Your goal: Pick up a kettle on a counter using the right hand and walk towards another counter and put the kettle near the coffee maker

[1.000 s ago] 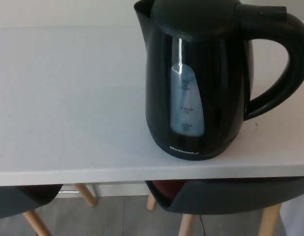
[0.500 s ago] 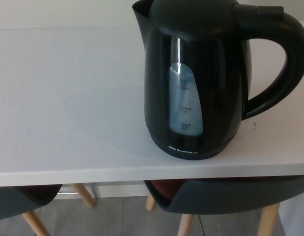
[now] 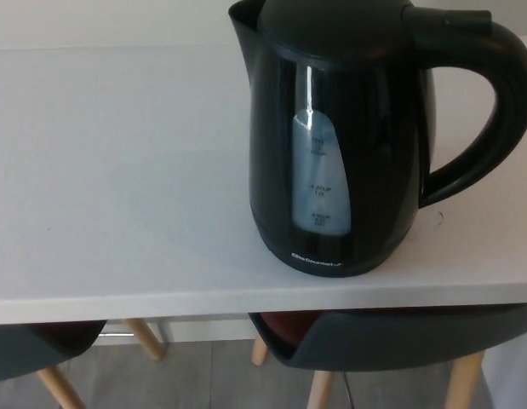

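A black electric kettle (image 3: 365, 145) stands upright on the white counter (image 3: 118, 170), close to the counter's front edge at centre right. Its curved handle (image 3: 493, 111) points to the right and its spout faces left. A clear water-level window (image 3: 321, 179) runs down its front. Neither of my hands shows in the head view. No coffee maker is in view.
Under the counter's front edge sit two dark chairs with wooden legs, one at the lower right (image 3: 374, 341) and one at the lower left (image 3: 33, 349). Grey floor (image 3: 195, 375) shows between them.
The picture has shifted very slightly, so the camera has moved a little. The kettle stands where it was on the counter.
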